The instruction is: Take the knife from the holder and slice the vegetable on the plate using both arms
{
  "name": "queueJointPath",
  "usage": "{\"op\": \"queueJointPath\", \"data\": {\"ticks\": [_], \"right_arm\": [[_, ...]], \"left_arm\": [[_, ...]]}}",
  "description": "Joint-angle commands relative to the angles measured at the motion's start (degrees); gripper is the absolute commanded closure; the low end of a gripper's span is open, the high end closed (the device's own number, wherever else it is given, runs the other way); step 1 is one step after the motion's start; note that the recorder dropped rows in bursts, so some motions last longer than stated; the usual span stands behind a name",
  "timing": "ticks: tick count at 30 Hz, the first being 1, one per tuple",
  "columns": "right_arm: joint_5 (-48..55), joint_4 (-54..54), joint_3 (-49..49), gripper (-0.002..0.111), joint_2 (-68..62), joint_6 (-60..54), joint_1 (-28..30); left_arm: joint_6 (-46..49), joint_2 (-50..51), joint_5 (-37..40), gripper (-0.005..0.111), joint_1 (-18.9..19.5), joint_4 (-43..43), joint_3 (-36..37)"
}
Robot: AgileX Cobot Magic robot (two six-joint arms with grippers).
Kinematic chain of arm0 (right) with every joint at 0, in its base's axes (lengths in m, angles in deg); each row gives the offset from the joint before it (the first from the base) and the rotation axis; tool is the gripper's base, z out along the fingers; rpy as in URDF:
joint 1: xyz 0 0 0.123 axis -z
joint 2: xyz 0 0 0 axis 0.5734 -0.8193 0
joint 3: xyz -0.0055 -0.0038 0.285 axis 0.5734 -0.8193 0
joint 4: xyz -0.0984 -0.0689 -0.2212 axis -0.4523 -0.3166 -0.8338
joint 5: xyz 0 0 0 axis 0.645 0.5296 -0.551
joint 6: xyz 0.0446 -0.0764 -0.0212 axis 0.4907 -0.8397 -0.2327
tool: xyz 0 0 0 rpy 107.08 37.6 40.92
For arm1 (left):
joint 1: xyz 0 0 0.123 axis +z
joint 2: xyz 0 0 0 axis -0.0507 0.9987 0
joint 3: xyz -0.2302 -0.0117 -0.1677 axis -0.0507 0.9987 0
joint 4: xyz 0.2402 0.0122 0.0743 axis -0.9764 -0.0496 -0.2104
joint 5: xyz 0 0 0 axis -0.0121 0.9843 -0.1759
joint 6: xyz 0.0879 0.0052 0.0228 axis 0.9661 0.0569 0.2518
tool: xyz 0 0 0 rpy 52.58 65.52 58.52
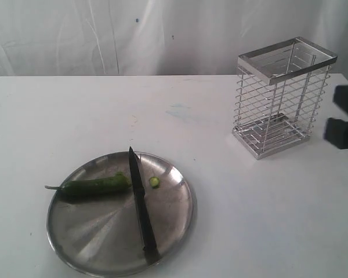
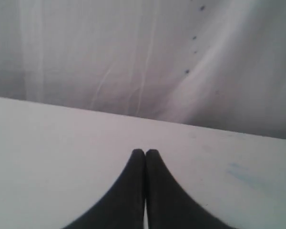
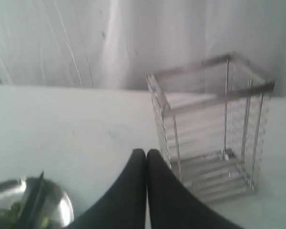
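The black knife [image 1: 140, 202] lies flat on the steel plate [image 1: 98, 231], its tip pointing to the far rim and its handle at the near rim. Left of the blade lies the green vegetable [image 1: 95, 186], its cut end against the blade, and a tiny cut slice [image 1: 155, 182] lies on the blade's other side. The wire holder [image 1: 281, 98] stands empty at the back right. My right gripper [image 3: 146, 151] is shut on nothing, facing the holder [image 3: 209, 129], with the plate's rim [image 3: 62, 207] and the knife's tip [image 3: 37, 191] off to one side. My left gripper [image 2: 145, 151] is shut and empty over bare table.
A black part of the right arm [image 1: 343, 132] shows at the right edge, beside the holder. The left arm is out of the exterior view. A white curtain [image 1: 104, 35] closes off the far side of the white table [image 1: 249, 202]. A faint bluish stain [image 1: 180, 110] marks the tabletop.
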Motion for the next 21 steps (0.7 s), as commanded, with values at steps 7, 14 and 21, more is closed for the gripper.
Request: {"op": "queueJointPath", "data": {"ticks": [7, 14, 21], "right_arm": [[0.1, 0.3, -0.7, 0.108, 20.9, -0.3, 0.6], [7.6, 0.0, -1.6, 0.108, 30.8, -0.2, 1.9], [-3.9, 0.1, -7.4, 0.108, 38.0, -6.0, 28.3]], "left_arm": [[-0.5, -5.1, -15.5, 0.107, 0.2, -1.1, 0.4], [-0.5, -5.1, -17.1, 0.107, 0.2, -1.1, 0.4], [-0.5, -5.5, -17.0, 0.107, 0.2, -1.5, 0.5]]}}
